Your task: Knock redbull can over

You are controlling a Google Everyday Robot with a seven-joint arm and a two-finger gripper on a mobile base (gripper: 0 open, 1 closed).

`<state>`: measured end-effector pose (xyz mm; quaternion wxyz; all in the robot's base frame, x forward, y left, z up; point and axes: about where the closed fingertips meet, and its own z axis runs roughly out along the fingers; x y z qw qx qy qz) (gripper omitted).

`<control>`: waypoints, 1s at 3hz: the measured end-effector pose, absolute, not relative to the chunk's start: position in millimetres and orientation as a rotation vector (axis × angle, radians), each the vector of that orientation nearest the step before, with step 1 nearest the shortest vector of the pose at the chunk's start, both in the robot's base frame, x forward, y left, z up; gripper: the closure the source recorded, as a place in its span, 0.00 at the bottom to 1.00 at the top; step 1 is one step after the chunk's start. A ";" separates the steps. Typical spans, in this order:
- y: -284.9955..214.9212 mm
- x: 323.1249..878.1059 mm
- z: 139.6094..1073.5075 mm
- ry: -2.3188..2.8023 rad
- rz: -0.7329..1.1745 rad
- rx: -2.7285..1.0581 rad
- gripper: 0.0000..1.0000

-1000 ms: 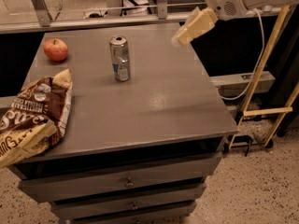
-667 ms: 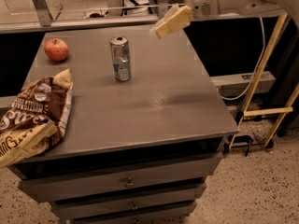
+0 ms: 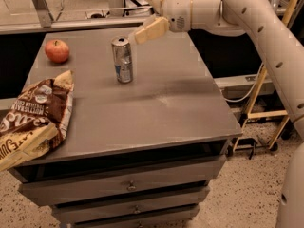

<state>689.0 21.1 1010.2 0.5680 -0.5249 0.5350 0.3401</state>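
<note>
silver redbull can [image 3: 122, 60] upright near table [image 3: 190, 108] far edge, midway. gripper [image 3: 148, 30] hovers just beside its rim, far-right side, nothing held; openness: cannot tell. high placement likely for tipping leverage.

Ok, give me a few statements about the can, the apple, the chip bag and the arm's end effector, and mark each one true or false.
1. The redbull can stands upright on the cabinet top. True.
2. The end effector hangs over the apple. False: it is close beside the can's top rim, on the picture's right of it.
3. The chip bag lies at the cabinet's front left edge. True.
4. The apple sits to the right of the can. False: it is near the back left corner, apart from the can.
</note>
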 end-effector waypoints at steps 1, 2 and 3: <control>38.4 684.6 993.7 1.260 0.858 -1.238 0.00; 57.4 678.1 972.6 1.282 0.908 -1.261 0.00; 71.3 675.8 947.0 1.315 0.966 -1.261 0.00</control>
